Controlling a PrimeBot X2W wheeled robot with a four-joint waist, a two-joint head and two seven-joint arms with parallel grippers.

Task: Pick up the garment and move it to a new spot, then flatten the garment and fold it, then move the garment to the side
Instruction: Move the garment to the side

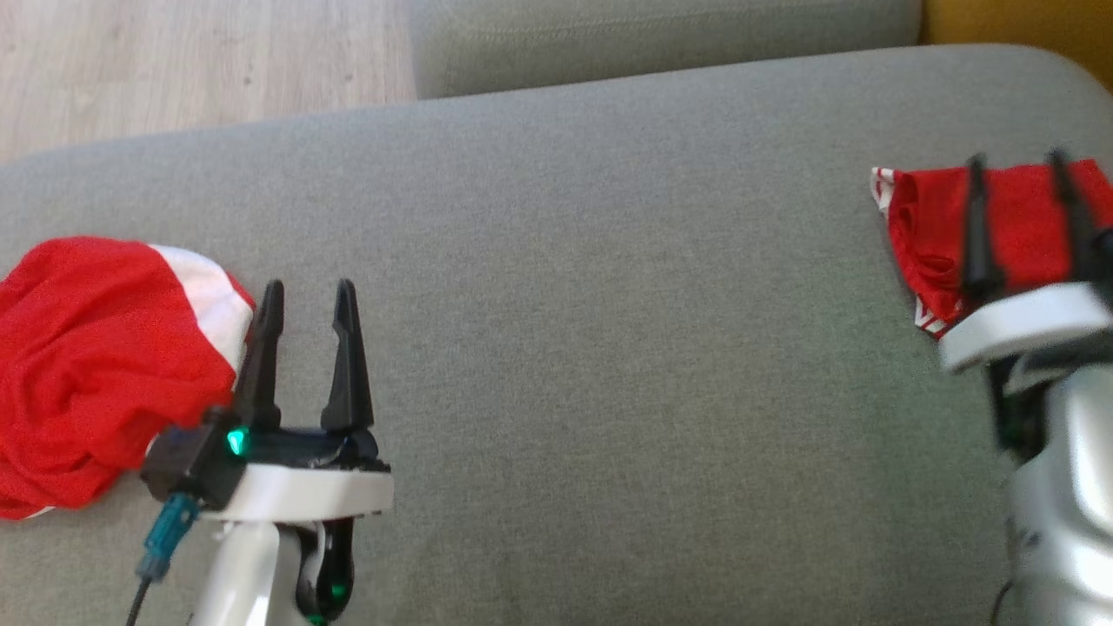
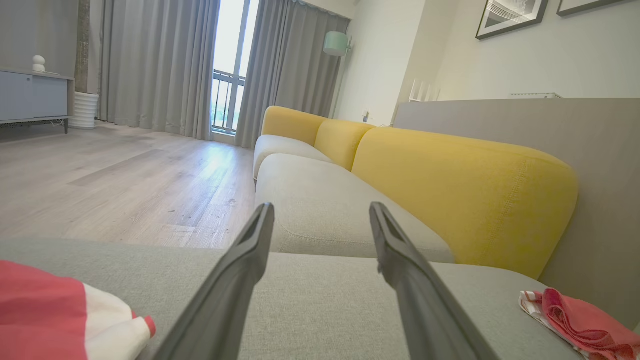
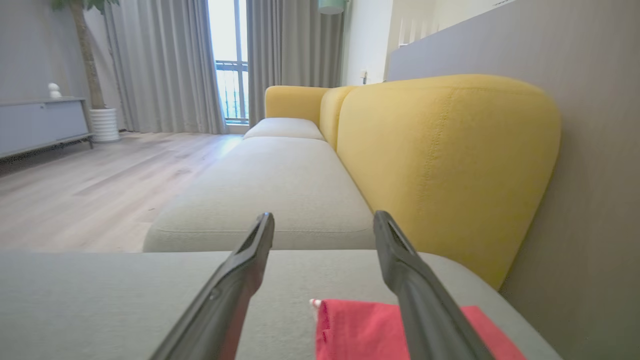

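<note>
Head view: my left tool [image 1: 309, 291] stands open and empty, just beside a crumpled red-and-white garment [image 1: 96, 365] on the grey sofa seat [image 1: 609, 348]. Farther off, my right tool [image 1: 1016, 161] is open over a folded red garment [image 1: 926, 222], holding nothing. Judgement: light, limp fabric, likely to slide on itself; pinch through all layers at a hemmed edge.
</note>
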